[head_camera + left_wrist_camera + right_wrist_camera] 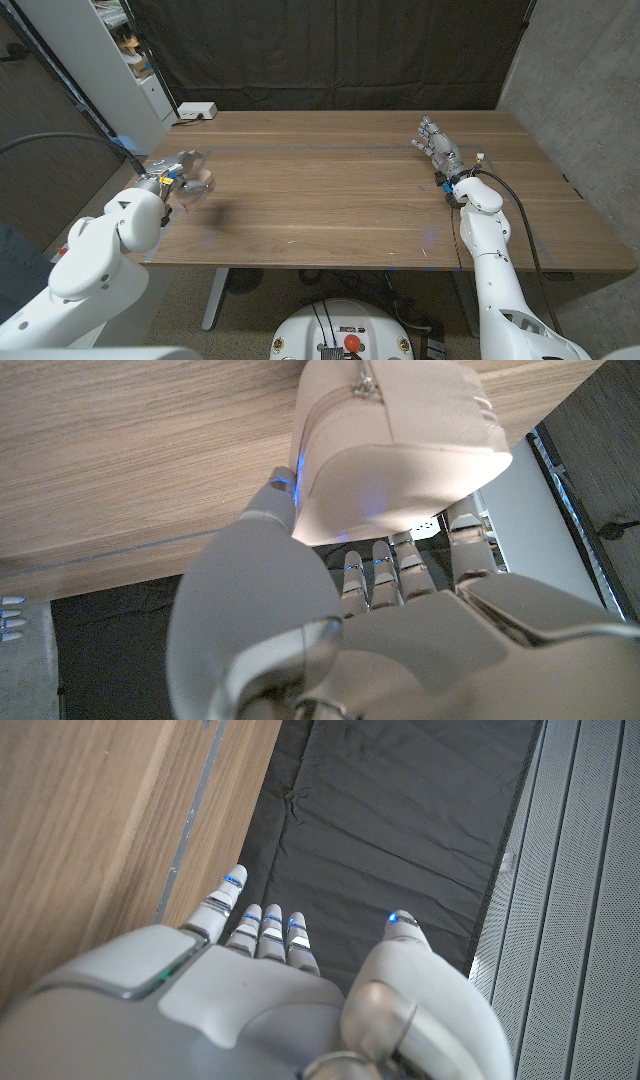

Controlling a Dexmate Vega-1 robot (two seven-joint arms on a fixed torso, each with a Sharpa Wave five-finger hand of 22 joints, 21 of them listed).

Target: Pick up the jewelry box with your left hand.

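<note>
A: Where's the jewelry box [395, 445] rn?

B: In the left hand [183, 176], over the table's [340, 190] left edge, toward the near-left corner. Head view's blurry there, but there's a dark shadow on the wood just beside the hand, so I'd judge the box is already off the surface. Can't tell how high.

A: Grip look ok?

B: Left wrist view: pale, rounded, zippered box pinched between the thumb [275, 500] on one side and the other fingertips [470, 525] on the opposite side. It's held at the box's end, most of the body sticks out past the fingers. So fingers closed on the box, but still wide.

A: Right hand [436, 142]?

B: Near the far-right corner, well apart from the box, fingers spread and straight, holding nothing. Right wrist view agrees: fingers [262, 925] reach out past the table's edge toward the black curtain [330, 50].

A: Advice for the lift?

B: Imo keep the squeeze steady, raise straight up w/o twisting the wrist. Since the hold is at one end, the box could pivot or slip out if the arm jerks. Also it's close to the left edge, so a drop may go off the table; drifting slightly inward would be safer. Leave the right hand parked.
</note>
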